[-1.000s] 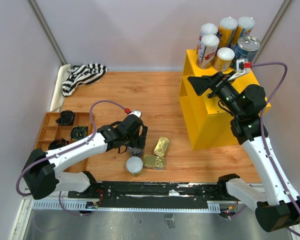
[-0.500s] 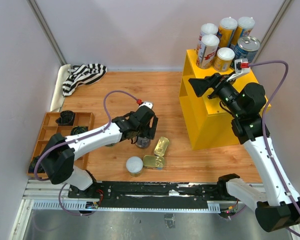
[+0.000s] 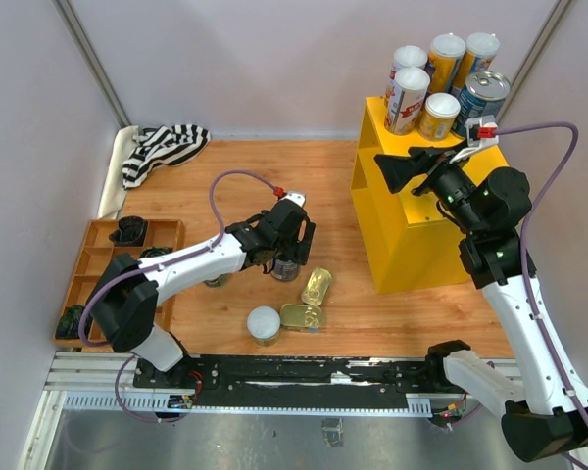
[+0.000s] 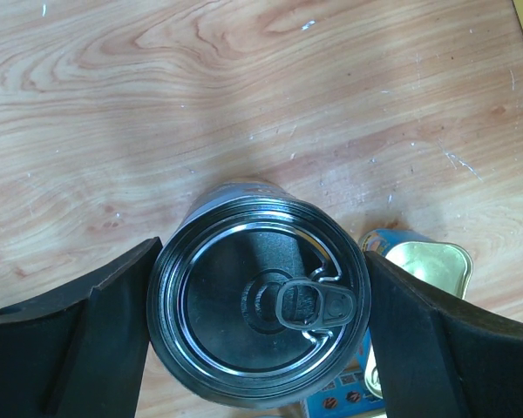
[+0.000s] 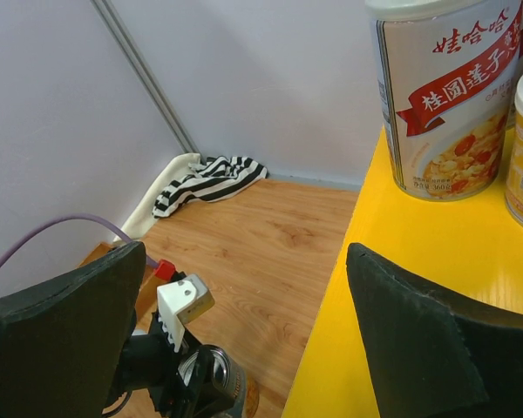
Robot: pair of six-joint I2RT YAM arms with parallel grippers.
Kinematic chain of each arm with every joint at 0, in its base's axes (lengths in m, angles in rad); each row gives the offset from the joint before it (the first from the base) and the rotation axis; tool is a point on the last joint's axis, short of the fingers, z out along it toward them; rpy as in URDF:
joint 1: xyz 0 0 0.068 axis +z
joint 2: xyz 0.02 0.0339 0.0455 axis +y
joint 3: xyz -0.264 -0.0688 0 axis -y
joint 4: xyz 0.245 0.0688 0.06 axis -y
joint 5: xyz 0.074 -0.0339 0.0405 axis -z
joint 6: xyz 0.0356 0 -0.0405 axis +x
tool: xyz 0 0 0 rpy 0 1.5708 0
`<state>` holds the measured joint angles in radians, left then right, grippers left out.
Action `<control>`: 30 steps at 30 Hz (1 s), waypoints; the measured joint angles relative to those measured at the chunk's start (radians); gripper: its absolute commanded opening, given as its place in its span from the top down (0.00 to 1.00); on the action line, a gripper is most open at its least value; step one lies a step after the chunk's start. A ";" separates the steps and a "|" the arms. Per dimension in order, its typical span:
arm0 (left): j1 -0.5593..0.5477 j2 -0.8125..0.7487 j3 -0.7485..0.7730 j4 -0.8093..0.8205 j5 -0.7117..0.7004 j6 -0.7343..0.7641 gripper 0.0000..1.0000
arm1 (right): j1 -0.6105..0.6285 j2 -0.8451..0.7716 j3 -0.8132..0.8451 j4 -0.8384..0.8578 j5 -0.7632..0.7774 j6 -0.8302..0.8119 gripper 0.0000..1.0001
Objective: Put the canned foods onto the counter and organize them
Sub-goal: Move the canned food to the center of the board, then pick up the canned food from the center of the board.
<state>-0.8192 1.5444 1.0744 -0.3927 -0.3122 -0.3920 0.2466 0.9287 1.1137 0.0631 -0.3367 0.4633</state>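
While right jaws are hovering apart above the counter [image 3: 404, 250], left jaws are clamping a can [image 4: 260, 300] upright for carrying.

The left gripper [image 3: 286, 259], clamped on a silver-lidded can [image 4: 258, 326], has carried it from just above the white-lidded can [image 3: 264, 323] up and rightward toward the frame's centre, its arm stretching out. The right gripper [image 3: 412, 164] has drifted slightly right.
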 measured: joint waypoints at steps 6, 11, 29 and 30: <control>0.006 -0.008 0.000 -0.002 0.010 0.020 0.01 | 0.000 0.005 0.000 0.016 0.000 0.005 0.02; 0.032 -0.101 0.001 0.006 0.026 0.032 0.00 | 0.000 0.026 0.000 0.027 -0.016 0.009 0.01; 0.386 -0.467 -0.071 0.112 0.246 0.001 0.00 | 0.447 0.191 0.106 0.007 0.148 -0.203 0.02; 0.402 -0.475 -0.083 0.114 0.255 -0.002 0.00 | 0.480 0.208 0.107 0.007 0.163 -0.219 0.02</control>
<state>-0.4168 1.0698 0.9916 -0.2783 -0.0574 -0.3939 0.7261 1.1370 1.2205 0.0700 -0.1741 0.2440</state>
